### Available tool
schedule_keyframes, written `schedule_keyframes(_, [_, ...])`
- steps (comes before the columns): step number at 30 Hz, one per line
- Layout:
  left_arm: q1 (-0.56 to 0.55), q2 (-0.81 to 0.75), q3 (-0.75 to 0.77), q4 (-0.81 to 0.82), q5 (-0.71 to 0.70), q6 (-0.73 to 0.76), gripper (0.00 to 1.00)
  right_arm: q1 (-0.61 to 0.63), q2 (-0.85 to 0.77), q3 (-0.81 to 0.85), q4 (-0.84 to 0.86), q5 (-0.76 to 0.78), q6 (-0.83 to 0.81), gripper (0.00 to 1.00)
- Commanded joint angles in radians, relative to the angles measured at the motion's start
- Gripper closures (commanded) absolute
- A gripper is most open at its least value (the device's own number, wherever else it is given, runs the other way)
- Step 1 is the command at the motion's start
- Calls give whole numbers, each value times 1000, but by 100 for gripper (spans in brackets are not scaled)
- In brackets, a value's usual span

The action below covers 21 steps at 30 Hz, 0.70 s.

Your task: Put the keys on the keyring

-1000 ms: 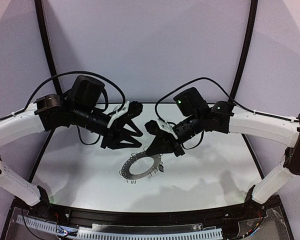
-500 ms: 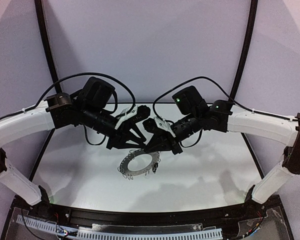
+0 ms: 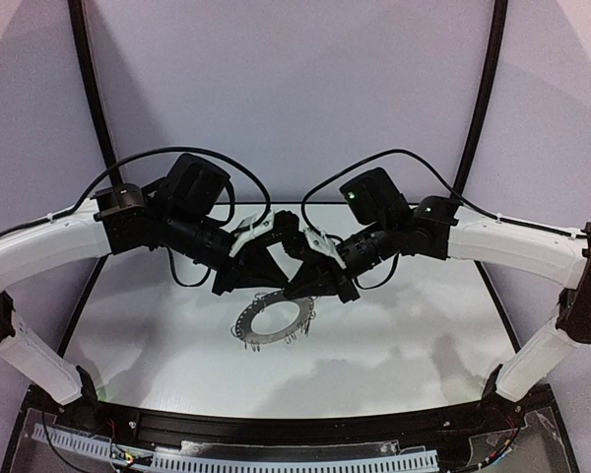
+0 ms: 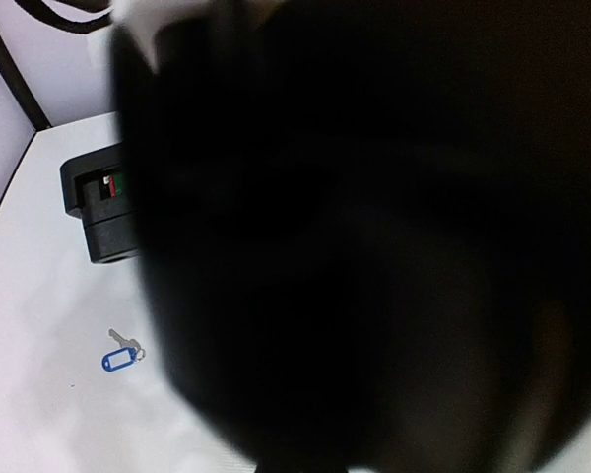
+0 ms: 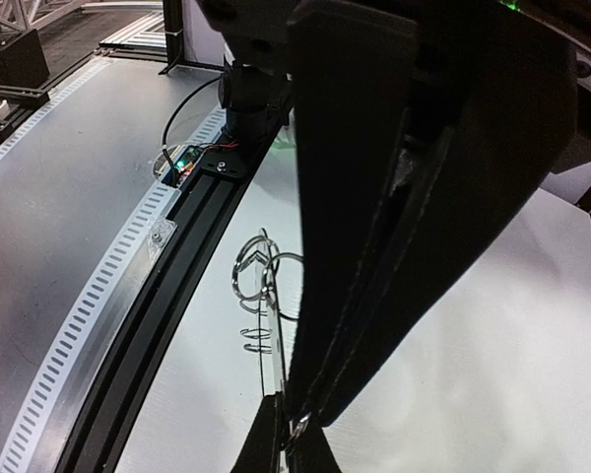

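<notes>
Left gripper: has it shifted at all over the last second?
Yes. In the top view the left gripper has swung right, away from the black frame pole on the left and closer to the right gripper, above the keyring.

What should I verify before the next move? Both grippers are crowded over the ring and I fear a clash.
1. keyring held up off the table by the right gripper: ok.
2. blue-tagged key located, loose on the table: ok.
3. Black-headed key located: cannot tell.
4. right gripper grasp: fingers closed, keyring at the tips.
5. left gripper state: cannot tell; its wrist view is mostly blocked by a dark blur.
6. Clearance between grippers: not ok, they nearly meet above the ring.
</notes>
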Motion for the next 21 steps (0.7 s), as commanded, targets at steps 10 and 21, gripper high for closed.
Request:
schedule_keyframes(10, [-6,-66,-116,196,-120,-157,99,8,-52,-16,111,-1,30,98])
schedule_keyframes(21, [-12,-233,-280,426,-196,-109,99,8,-97,-51,122,36,45,58])
